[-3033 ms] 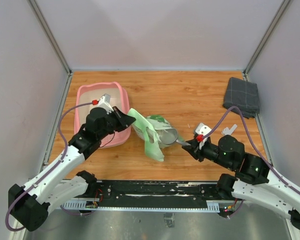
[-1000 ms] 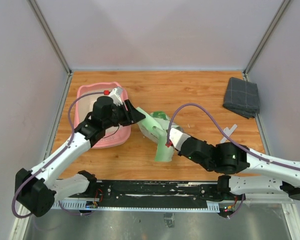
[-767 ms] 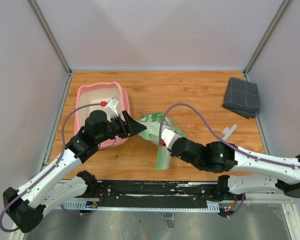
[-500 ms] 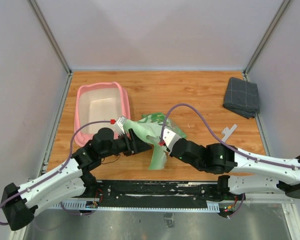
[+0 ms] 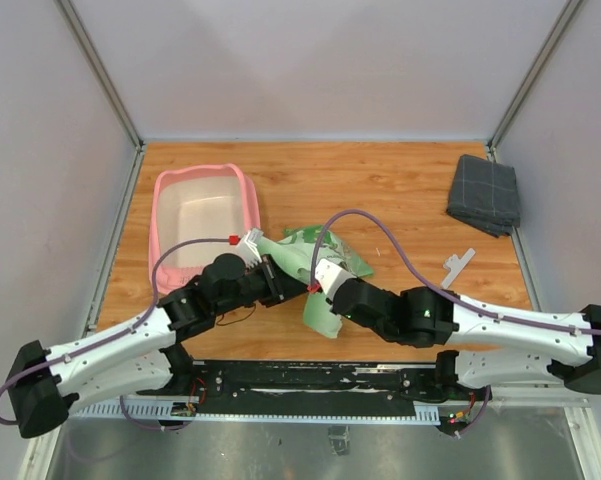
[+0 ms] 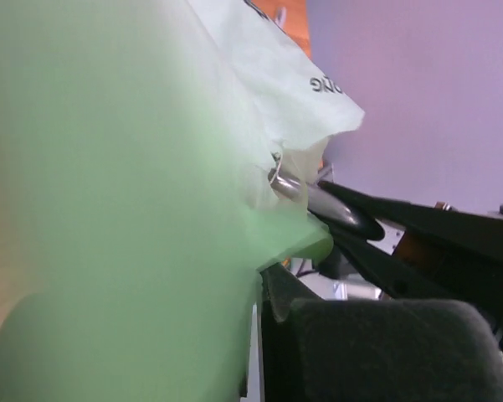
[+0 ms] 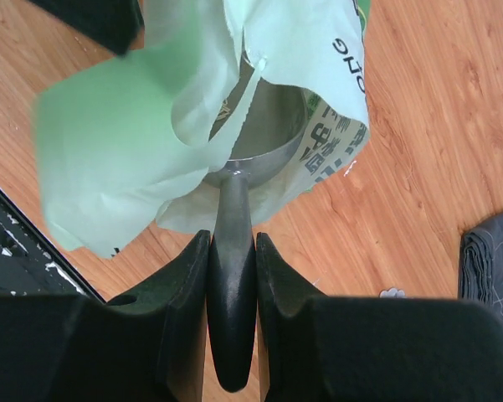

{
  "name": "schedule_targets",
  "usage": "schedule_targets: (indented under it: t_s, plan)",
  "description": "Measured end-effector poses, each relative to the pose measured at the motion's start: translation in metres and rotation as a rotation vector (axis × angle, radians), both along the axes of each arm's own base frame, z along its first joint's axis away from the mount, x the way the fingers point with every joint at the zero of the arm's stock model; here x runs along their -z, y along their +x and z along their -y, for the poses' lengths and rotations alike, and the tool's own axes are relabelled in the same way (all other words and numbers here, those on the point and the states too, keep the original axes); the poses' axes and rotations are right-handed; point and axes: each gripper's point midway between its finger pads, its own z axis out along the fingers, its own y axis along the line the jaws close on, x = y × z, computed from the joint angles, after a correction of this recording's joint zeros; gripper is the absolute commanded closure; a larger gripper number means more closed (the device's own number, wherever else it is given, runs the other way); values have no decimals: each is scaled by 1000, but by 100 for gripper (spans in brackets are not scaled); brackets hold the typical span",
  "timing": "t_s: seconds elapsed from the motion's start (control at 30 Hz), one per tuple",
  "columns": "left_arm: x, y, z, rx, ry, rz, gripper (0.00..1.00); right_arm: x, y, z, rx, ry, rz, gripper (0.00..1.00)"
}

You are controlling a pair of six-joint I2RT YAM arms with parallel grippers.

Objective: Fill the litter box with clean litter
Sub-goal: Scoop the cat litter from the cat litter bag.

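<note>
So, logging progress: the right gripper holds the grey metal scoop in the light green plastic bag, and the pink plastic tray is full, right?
No: the pink plastic tray is empty, pale floor bare in the top view; the right gripper holds the grey metal scoop in the light green plastic bag.

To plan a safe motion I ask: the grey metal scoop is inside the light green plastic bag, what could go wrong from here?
1. The light green plastic bag drapes over the grey metal scoop clamped in the right end effector; pulling out may drag the bag.
2. The left arm lies between the bag and the pink plastic litter box; the carried scoop might hit it.
</note>
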Motion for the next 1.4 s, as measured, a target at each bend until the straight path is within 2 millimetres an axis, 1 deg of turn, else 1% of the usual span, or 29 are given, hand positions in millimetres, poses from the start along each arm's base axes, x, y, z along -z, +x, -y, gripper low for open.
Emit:
schedule_targets:
  t_s: [0.13,0.2,0.27,0.33,0.37,0.4,0.43,0.47,0.5,0.53,0.57,0.63,0.67,0.7,0.77,0.8,0.83,0.87,0.9,0.93,1.07,1.13,1.17,1.2,1.23,1.3,1.33,1.4]
  plan:
    - [-1,8,-27,-112,77,24,100,1,-1,2,10,-20,-12,99]
    - [1,10,-38,-153,111,19,100,-1,-1,0,17,-28,-20,99]
    - [6,12,-43,-176,156,2,100,-1,1,-2,29,-40,-30,99]
    - [18,13,-43,-177,220,-37,99,-2,4,-4,43,-52,-46,99]
    - [25,13,-42,-174,255,-60,91,-3,6,-5,51,-50,-61,99]
    - [32,13,-42,-169,298,-90,79,-5,9,-5,61,-44,-76,99]
    - [38,12,-40,-162,342,-125,70,-7,13,-6,73,-33,-92,99]
    - [41,12,-39,-157,371,-145,65,-10,17,-5,87,-24,-100,99]
    - [39,12,-38,-157,387,-171,61,-13,21,-5,101,-14,-106,99]
    - [31,11,-36,-157,380,-187,57,-17,26,-6,115,-1,-110,99]
    - [17,11,-34,-162,352,-191,52,-20,29,-6,124,7,-111,99]
    - [-19,10,-33,-183,257,-183,44,-27,33,-7,132,18,-123,99]
    - [-36,9,-34,-194,209,-177,42,-30,34,-8,133,22,-128,99]
    - [-58,8,-36,-211,141,-173,42,-33,34,-8,134,25,-132,99]
    - [-87,5,-41,-235,36,-174,39,-35,32,-7,133,28,-140,99]
    - [-98,1,-44,-242,-19,-185,38,-35,31,-6,131,27,-149,99]
    - [-103,-1,-45,-246,-53,-197,38,-34,30,-4,130,25,-154,99]
    - [-104,-1,-44,-249,-81,-211,37,-33,28,-2,128,26,-160,99]
    - [-100,-2,-41,-248,-94,-234,37,-30,26,2,126,27,-166,99]
    - [-90,-1,-39,-253,-94,-259,37,-27,23,6,123,27,-172,99]
    - [-33,4,-29,-292,0,-388,36,-21,12,19,106,35,-194,99]
    - [-11,8,-24,-309,57,-435,36,-20,7,23,96,48,-204,99]
    - [-4,9,-22,-314,76,-447,36,-20,6,25,94,52,-206,99]
    - [0,11,-21,-321,93,-452,39,-20,5,25,92,55,-208,99]
    - [2,13,-20,-328,105,-454,44,-19,5,26,92,54,-208,99]
    - [2,17,-19,-342,119,-451,69,-17,6,26,96,46,-209,99]
    - [0,20,-19,-351,121,-447,79,-17,7,27,101,30,-210,99]
    - [-3,25,-23,-371,116,-441,96,-18,10,23,106,6,-213,99]
